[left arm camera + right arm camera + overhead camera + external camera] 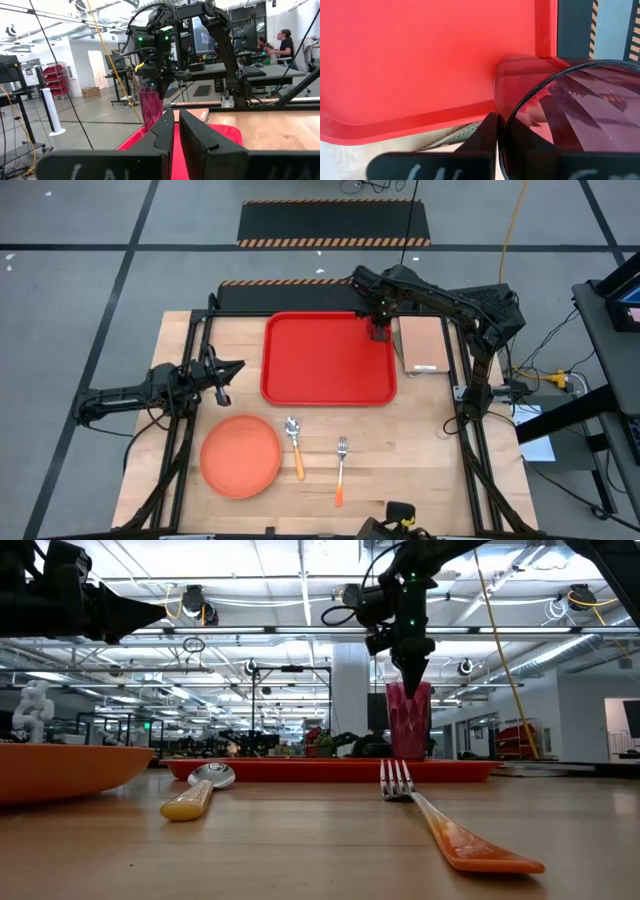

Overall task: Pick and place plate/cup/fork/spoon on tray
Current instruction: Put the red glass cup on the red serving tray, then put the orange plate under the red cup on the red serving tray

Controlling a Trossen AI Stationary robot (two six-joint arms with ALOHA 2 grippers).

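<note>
The red tray [328, 360] lies at the table's far middle. My right gripper [378, 330] is over the tray's far right corner, shut on the dark red cup [408, 720], which stands upright there. My left gripper [232, 369] hangs shut and empty above the table, left of the tray. The orange plate [240, 455] lies flat at the near left. The spoon [294, 444] and the fork [341, 468] lie flat on the wood to its right, handles toward the near edge. My right gripper holds the cup by its rim [504, 131], one finger inside the cup and one outside. The fingers come from above, pointing down. The cup is upright, its base at tray-floor level in the corner; the tray's rim hides whether it rests there.
A tan-pink pad [423, 345] lies right of the tray. The black frame rails [462, 395] run along the table's sides. Bare wood lies between the tray and the near cutlery. A person sits at a desk far off in the room [286, 42].
</note>
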